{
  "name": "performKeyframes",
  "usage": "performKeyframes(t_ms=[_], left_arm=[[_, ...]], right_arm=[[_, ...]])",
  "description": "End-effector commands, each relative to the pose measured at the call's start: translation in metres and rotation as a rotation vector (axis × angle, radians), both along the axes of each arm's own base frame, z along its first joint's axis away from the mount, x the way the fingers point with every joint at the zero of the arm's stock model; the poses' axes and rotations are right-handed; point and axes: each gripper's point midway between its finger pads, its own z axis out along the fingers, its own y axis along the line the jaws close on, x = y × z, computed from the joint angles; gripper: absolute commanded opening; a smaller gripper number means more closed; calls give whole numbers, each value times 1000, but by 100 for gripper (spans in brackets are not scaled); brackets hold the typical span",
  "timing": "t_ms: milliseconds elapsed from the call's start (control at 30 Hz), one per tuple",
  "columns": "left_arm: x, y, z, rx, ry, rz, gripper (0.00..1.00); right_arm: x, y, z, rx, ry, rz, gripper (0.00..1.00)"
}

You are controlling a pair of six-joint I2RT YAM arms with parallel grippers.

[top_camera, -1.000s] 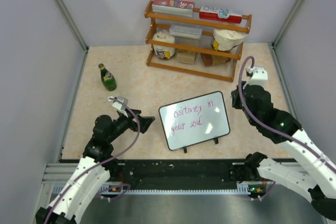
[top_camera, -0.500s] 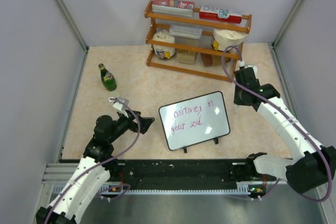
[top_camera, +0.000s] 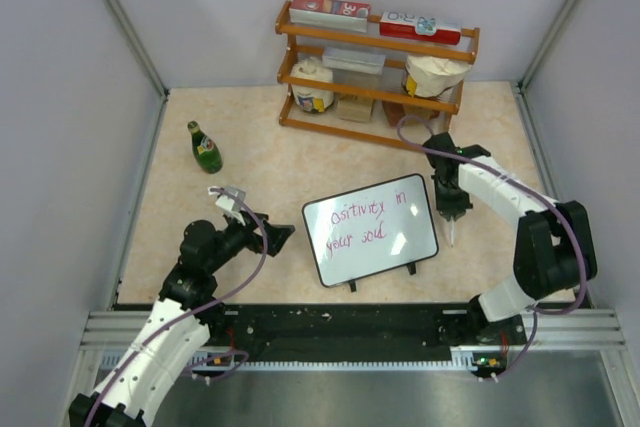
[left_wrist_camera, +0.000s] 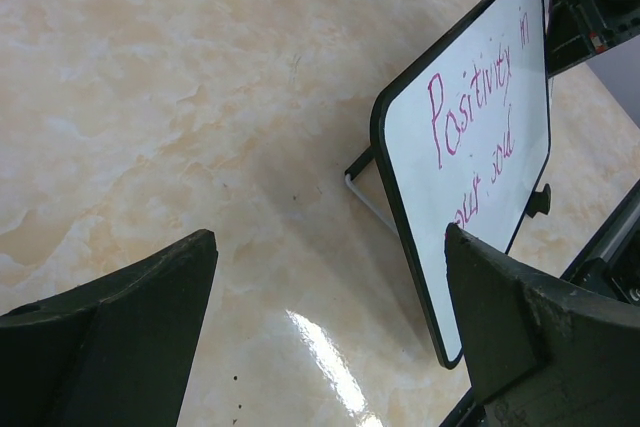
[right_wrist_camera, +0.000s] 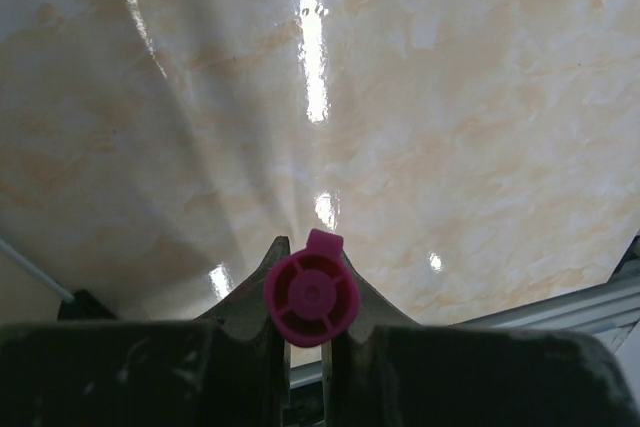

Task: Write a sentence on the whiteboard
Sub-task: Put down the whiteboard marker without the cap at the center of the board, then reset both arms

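Note:
The whiteboard (top_camera: 398, 242) stands tilted on its black feet at the table's middle; it also shows in the left wrist view (left_wrist_camera: 455, 237). The sentence (top_camera: 362, 223) in purple-pink marker reads "Positivity in your soul" in two lines, also seen from the left wrist (left_wrist_camera: 470, 112). My right gripper (top_camera: 449, 201) is just right of the board's right edge, pointing down, and is shut on a marker (right_wrist_camera: 311, 295) with a magenta end; its pale tip (top_camera: 450, 238) hangs near the tabletop. My left gripper (top_camera: 277, 237) is open and empty, just left of the board (left_wrist_camera: 330, 237).
A wooden rack (top_camera: 375, 77) with boxes, jars and bags stands at the back. A green bottle (top_camera: 205, 147) stands at the left. Grey walls close in the left, right and back sides. The black rail with the arm bases (top_camera: 350, 332) runs along the near edge.
My right arm has come down beside the board's right edge. The left arm and the board have not moved.

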Motion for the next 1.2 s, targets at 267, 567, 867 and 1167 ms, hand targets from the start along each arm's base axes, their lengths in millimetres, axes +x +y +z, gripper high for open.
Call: performKeyframes(t_ms=[267,567,867,1167], left_arm=[[0,-3,1,-19,-18,-14,98],[0,-4,0,-18,-17,-20,98],[-4,-12,3,-35,-34,-82,98],[-4,-12,2,-33,-31,-79,98]], right_arm=[[6,-8,-10,-60,60,-16,10],[17,-9,9,-54,-41,-26,62],[32,-9,39,-33,-200,-28,81],[35,-25,63,-93,-294,-69,98]])
